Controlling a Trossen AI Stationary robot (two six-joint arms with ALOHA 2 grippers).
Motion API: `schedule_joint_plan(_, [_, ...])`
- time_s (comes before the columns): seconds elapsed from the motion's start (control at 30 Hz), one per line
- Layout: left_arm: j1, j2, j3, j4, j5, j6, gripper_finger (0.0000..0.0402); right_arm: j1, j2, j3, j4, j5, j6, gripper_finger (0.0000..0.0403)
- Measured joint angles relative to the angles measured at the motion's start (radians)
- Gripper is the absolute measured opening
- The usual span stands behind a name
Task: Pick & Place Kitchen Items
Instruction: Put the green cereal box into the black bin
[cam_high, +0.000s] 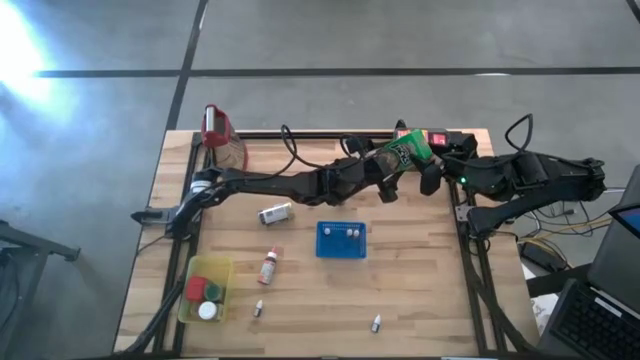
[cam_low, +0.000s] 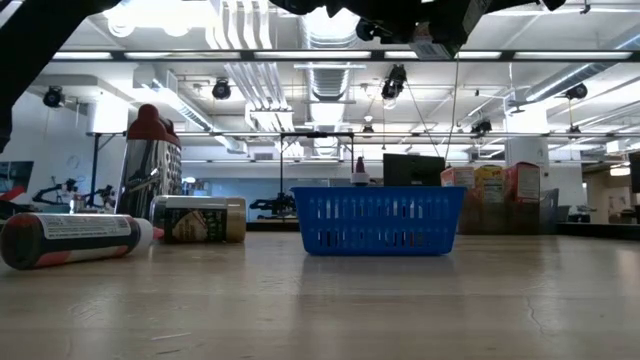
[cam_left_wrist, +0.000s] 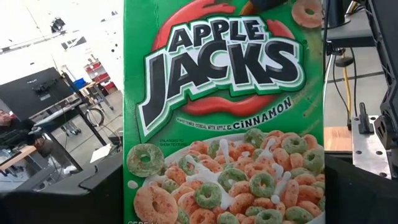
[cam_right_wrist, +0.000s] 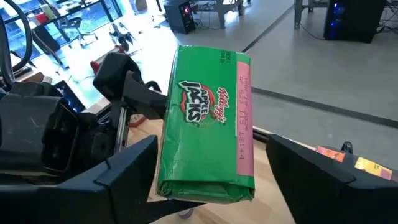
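High view, left gripper (cam_high: 392, 165) fingers holding green cereal box (cam_high: 408, 149), right gripper (cam_high: 432, 172) fingers spread beside it, blue tray (cam_high: 341, 241) below.

Cereal box (cam_high: 405, 150) held above table's (cam_high: 420, 300) far edge, tray (cam_high: 341, 241) mid-table, jug (cam_high: 222, 135) far-left corner

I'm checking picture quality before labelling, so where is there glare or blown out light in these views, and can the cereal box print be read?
High view: white glare on the floor at upper left. Low view: bright ceiling lights, arms dark silhouettes at the top. Left wrist view: the green cereal box fills the frame, print sharp; washed-out room behind. Right wrist view: overexposed beyond the left gripper holding the box.
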Motion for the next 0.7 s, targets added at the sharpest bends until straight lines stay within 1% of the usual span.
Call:
schedule_joint_plan(0.43, [0.0, 0.0, -0.002, -0.001, 0.006, -0.001, 0.0367, 0.0, 0.0, 0.0, 0.0, -0.004, -0.004, 0.0233])
schedule_joint_plan(0.7, [0.0, 0.0, -0.002, 0.0, 0.008, -0.001, 0.0367, 0.0, 0.0, 0.0, 0.0, -0.005, -0.004, 0.021])
